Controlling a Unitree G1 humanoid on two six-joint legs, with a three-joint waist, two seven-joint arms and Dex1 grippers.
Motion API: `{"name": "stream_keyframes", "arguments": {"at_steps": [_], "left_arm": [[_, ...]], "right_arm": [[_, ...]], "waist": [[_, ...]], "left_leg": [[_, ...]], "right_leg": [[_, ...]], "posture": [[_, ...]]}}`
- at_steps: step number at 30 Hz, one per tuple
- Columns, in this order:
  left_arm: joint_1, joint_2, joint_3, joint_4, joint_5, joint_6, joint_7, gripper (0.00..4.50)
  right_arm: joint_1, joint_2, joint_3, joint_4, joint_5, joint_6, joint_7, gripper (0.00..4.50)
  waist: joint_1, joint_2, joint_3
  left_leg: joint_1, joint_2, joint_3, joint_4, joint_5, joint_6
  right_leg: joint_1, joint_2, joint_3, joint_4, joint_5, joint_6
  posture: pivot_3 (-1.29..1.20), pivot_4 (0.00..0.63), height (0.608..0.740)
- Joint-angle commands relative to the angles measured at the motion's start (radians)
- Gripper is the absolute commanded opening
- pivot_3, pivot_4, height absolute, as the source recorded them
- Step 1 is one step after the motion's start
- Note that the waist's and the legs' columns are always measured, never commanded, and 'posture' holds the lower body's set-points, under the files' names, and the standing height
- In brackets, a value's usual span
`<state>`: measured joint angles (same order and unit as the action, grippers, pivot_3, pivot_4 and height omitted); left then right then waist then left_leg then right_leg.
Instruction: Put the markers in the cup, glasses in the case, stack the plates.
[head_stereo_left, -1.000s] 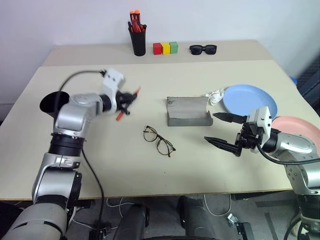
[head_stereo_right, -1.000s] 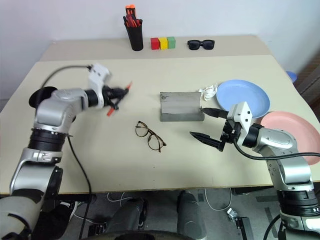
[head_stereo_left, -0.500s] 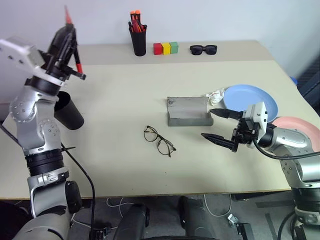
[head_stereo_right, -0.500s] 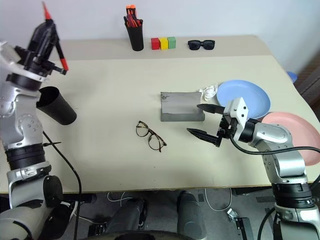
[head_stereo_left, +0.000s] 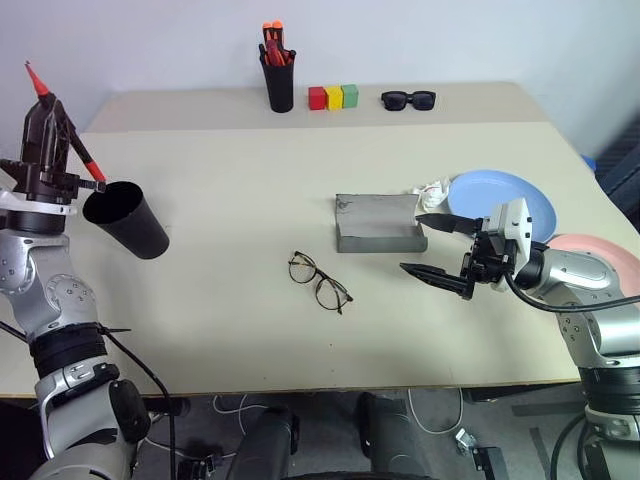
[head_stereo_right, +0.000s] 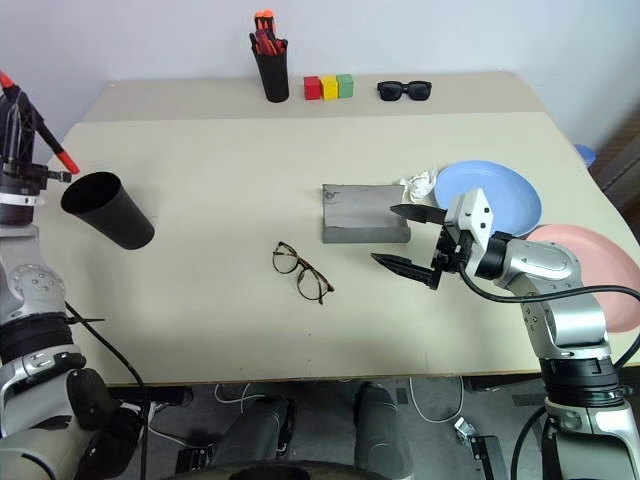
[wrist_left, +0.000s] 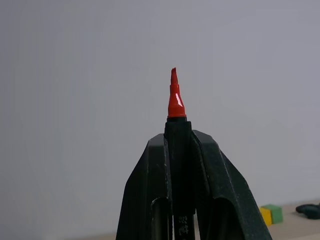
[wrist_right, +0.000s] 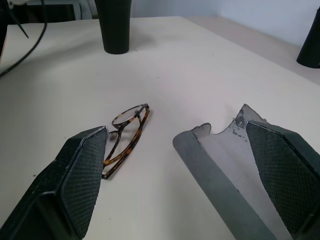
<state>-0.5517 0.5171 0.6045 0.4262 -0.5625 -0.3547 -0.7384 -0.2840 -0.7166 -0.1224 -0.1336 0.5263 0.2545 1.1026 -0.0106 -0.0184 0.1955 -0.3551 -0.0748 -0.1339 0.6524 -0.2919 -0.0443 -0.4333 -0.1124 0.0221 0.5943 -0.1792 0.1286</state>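
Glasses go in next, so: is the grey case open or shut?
Open: the case shows its bare inside, its lid standing up behind.

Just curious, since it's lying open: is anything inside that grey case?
The grey case shows a bare inner wall. Its front lip hides the bottom. The glasses still lie on the table before it.

left gripper (wrist_left: 179, 150): two black fingers closed together, clamped on a marker
marker (wrist_left: 177, 145): black barrel pinched between the fingers, upright along them, small white print low on the barrel
marker tip (wrist_left: 175, 95): red, tapered, sticking out past the fingertips
backdrop: plain grey-white wall (wrist_left: 75, 100) behind the marker
table (wrist_left: 295, 227): beige strip low beside the gripper
blocks: yellow block (wrist_left: 266, 216) and green block (wrist_left: 273, 212) touching, on the table
dark object (wrist_left: 309, 210): just beside the green block, at frame edge, too cut off to tell
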Motion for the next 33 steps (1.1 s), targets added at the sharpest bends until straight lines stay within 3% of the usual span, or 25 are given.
{"name": "stream_keyframes", "arguments": {"at_steps": [1,10,20,33], "left_arm": [[-0.004,0.003,0.019,0.067,-0.01,-0.068,-0.012,0.03],[-0.013,-0.007,-0.004,0.172,0.004,-0.145,-0.028,0.03],[0.013,-0.02,-0.013,0.167,-0.001,-0.153,-0.018,0.03],[0.021,-0.023,-0.015,0.161,-0.018,-0.148,-0.019,0.03]], "right_arm": [[-0.004,0.001,-0.02,-0.035,0.02,-0.005,0.001,4.5],[0.017,-0.006,-0.033,-0.043,0.024,-0.004,0.001,4.5],[0.001,0.017,-0.082,-0.102,0.18,0.075,-0.006,4.5],[-0.001,0.01,-0.071,-0.084,0.166,0.068,0.002,4.5]], "waist": [[0.0,0.0,0.0],[0.0,0.0,0.0],[0.0,0.0,0.0],[0.0,0.0,0.0]], "left_leg": [[0.0,0.0,0.0,0.0,0.0,0.0],[0.0,0.0,0.0,0.0,0.0,0.0],[0.0,0.0,0.0,0.0,0.0,0.0],[0.0,0.0,0.0,0.0,0.0,0.0]], "right_leg": [[0.0,0.0,0.0,0.0,0.0,0.0],[0.0,0.0,0.0,0.0,0.0,0.0],[0.0,0.0,0.0,0.0,0.0,0.0],[0.0,0.0,0.0,0.0,0.0,0.0]], "posture": [[0.0,0.15,0.74],[0.0,0.15,0.74],[0.0,0.15,0.74],[0.0,0.15,0.74]]}}
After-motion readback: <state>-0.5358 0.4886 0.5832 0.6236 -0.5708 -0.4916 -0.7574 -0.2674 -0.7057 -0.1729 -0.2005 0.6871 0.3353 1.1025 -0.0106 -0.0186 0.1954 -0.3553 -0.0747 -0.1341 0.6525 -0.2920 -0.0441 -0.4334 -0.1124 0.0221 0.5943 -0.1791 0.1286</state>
